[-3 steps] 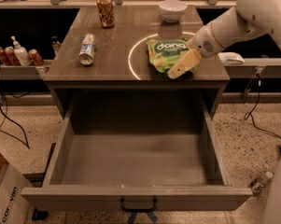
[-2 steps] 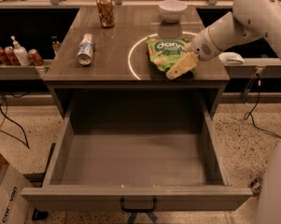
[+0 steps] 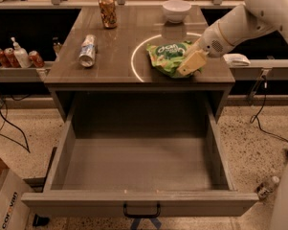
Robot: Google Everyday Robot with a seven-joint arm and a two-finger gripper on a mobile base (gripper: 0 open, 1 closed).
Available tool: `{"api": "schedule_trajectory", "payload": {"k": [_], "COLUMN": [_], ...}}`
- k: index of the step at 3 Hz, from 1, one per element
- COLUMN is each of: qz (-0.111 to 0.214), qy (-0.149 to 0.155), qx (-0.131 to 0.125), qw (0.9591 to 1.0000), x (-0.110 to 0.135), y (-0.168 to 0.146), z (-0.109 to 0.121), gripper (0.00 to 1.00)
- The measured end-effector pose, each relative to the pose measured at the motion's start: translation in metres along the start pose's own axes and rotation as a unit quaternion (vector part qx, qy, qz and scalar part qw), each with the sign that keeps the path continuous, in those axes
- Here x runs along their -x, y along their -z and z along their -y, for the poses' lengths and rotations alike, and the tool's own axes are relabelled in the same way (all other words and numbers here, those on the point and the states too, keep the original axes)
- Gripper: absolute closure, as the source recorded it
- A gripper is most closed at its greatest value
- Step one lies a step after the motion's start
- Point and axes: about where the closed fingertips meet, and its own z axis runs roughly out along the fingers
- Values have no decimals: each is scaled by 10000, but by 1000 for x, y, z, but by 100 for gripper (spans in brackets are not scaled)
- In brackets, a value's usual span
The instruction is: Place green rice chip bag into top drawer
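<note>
At the far left, off my work surface, a small white pump bottle (image 3: pixel 20 54) stands between red cans on a low side shelf; none of that concerns me. On the dark brown wooden table top (image 3: pixel 119 42), a silver drinks can (image 3: pixel 87 51) lies on its side near the left edge, and an upright orange-brown can (image 3: pixel 107 11) stands at the back. Further right, a round white bowl (image 3: pixel 177 9) sits at the back edge.

In front of the bowl, the crinkly bright green rice chip bag (image 3: pixel 168 57) lies on the table top towards its front right, partly inside a thin pale ring marked on the wood. My gripper (image 3: pixel 192 63) is down at the bag's right edge, touching it, with the white arm (image 3: pixel 244 18) reaching in from the right. I cannot tell whether the gripper has closed on the bag.

Below the table, the wide grey-brown wooden top drawer (image 3: pixel 134 164) is pulled fully out, with its small black handle (image 3: pixel 141 211) at the front.

I judge this to be the grasping step: the bag is not yet lifted. Next I need a firm hold on the slippery pouch, a lift clear of the table's front edge, then a carry forward and down over the open drawer before letting go.
</note>
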Motion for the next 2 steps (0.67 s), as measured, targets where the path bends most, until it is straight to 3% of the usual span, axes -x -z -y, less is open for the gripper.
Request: {"api": "schedule_trajectory", "payload": {"k": [1,2], "qz": [41,184], "qy": [388,692], "qx": [-4,103], "qw": [9992,9974], "x": [10,19], "y": [24,45], "z": [-20,-51], "gripper": [89,100]}}
